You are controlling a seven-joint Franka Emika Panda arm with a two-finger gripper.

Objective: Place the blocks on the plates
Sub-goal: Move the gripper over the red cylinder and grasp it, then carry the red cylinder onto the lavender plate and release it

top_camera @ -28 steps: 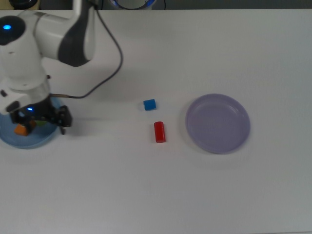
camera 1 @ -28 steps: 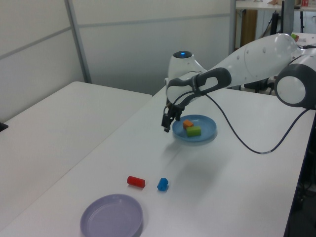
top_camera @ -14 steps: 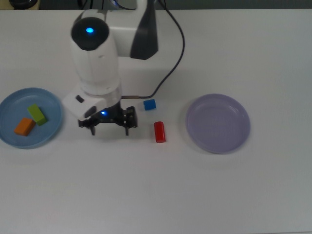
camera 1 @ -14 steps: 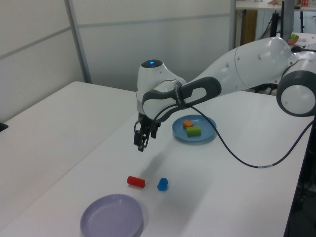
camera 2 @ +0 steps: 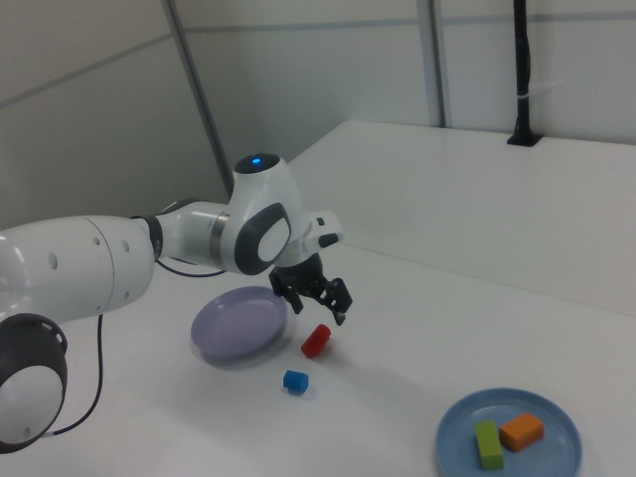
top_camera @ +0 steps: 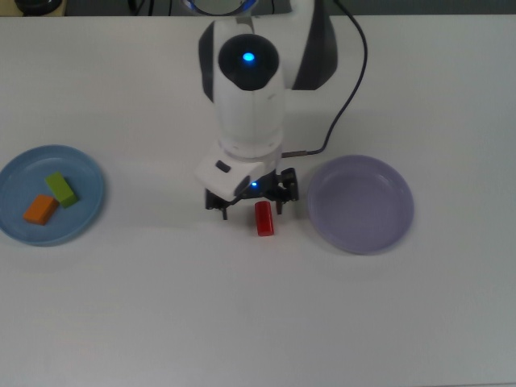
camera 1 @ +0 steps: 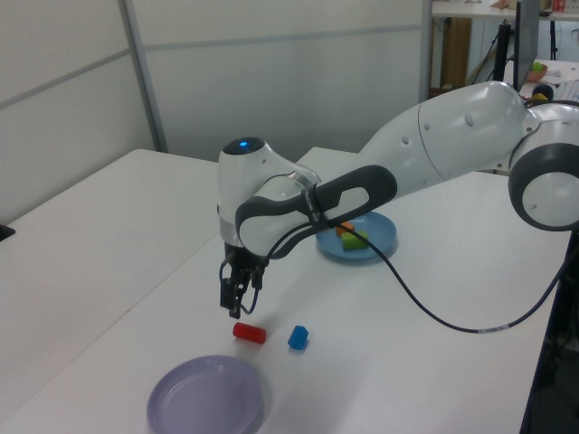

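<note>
Lavender plate (camera 1: 206, 396): nearest in the left view, empty, resting on the white worktop (camera 1: 109, 235); in the top view it sits at the top view's right (top_camera: 360, 204).
Red cylinder block (camera 1: 249, 333): lying on its side on the worktop, just beyond the lavender plate in the left view; in the top view (top_camera: 264, 218) it lies just beside the plate's rim, apart from it.
Blue cube (camera 1: 298, 338): on the worktop next to the red cylinder block, a small gap between them (hidden under the arm in the top view); also seen in the right view (camera 2: 295, 381).
Claw (camera 1: 237, 304): pointing straight down, hovering just above the red cylinder block, not touching it; its two fingers stand apart and hold nothing, clearest in the right view (camera 2: 316, 298).
Arm (camera 1: 425, 154): white, reaching in from the left view's right, forearm angled down toward the worktop, wrist housing with a blue light on top, black cable looping below it.
Light blue plate (camera 1: 384, 242): farthest in the left view, partly behind the arm.
Orange block (top_camera: 40, 210): lying on the light blue plate.
Green block (top_camera: 61, 189): on the same plate, just beside the orange block.
</note>
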